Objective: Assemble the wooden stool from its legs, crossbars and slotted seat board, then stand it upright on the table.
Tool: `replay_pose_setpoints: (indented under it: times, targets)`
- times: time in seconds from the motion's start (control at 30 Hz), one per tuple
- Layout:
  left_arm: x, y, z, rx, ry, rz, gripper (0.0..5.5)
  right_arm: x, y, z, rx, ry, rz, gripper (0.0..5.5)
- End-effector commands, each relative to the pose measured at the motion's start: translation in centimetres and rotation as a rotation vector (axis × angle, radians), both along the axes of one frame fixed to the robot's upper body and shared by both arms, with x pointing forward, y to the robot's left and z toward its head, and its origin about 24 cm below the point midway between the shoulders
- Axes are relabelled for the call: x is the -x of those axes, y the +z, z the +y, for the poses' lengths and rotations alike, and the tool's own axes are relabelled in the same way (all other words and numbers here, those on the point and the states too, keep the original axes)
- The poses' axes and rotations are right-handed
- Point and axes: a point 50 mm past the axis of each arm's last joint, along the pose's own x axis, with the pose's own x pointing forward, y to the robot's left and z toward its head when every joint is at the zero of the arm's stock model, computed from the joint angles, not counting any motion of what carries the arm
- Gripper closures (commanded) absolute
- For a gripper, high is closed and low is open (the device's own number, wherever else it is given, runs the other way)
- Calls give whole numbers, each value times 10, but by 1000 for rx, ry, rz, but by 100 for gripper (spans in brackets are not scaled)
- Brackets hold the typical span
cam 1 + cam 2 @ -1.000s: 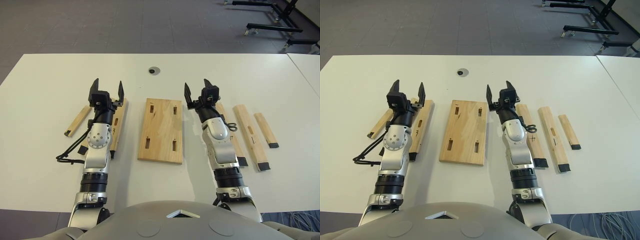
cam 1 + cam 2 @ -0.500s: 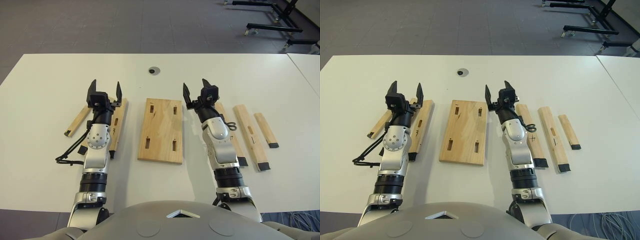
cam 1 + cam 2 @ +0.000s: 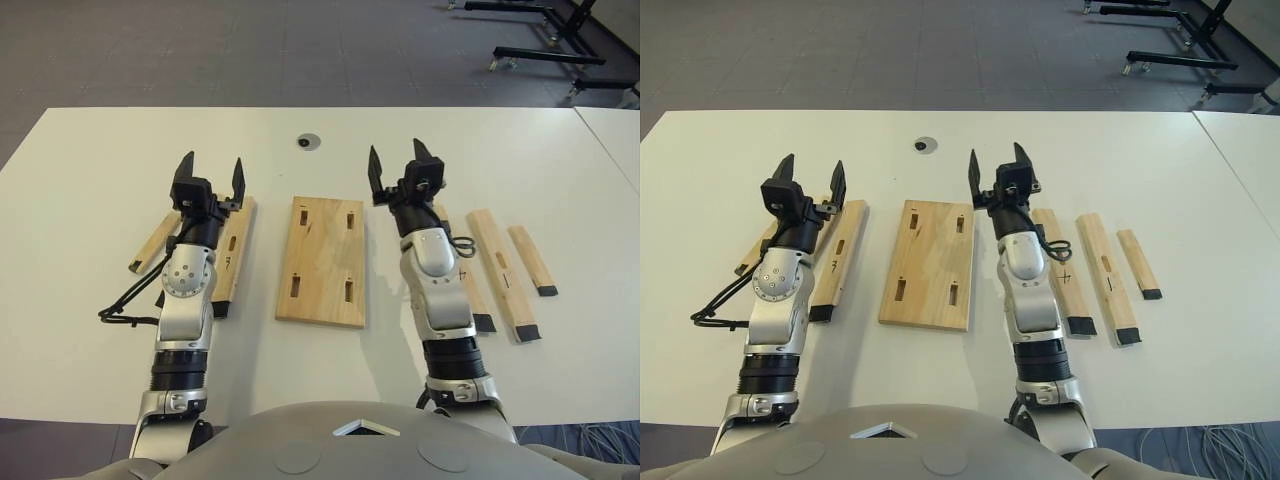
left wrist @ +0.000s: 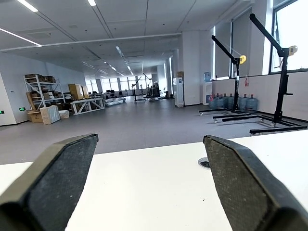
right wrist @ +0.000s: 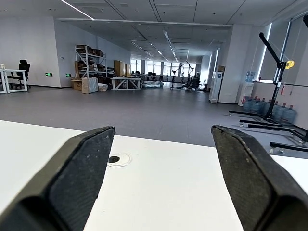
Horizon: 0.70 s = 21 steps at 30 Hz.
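The slotted seat board lies flat in the middle of the white table. On its left lie two long legs, one partly under my left arm, and a short crossbar. On its right lie a leg partly under my right arm, another long leg and a short crossbar. My left gripper is open and empty above the far ends of the left legs. My right gripper is open and empty, raised beside the board's far right corner.
A round cable grommet is set in the table beyond the board. A black cable loops beside my left arm. Black frame stands stand on the floor behind the table.
Both grippers have lifted and moved a little toward the far side of the table, staying open. The wooden parts have not moved.
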Motion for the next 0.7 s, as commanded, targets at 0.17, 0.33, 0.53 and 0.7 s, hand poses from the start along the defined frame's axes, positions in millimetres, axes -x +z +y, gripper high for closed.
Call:
replay_pose_setpoints:
  times: [0.17, 0.33, 0.53, 0.7]
  targets:
    - [27, -5, 10, 9, 113, 0, 147, 7, -1, -74, 114, -136, 182, 180]
    - [37, -7, 11, 28, 180, -2, 147, 3, 1, -115, 116, -277, 268, 180]
    - [43, -9, 9, 31, 204, -3, 147, 19, -19, -169, 142, -468, 411, 180]
    - [48, -10, 6, 39, 222, -7, 147, 47, -32, -206, 203, -530, 513, 180]
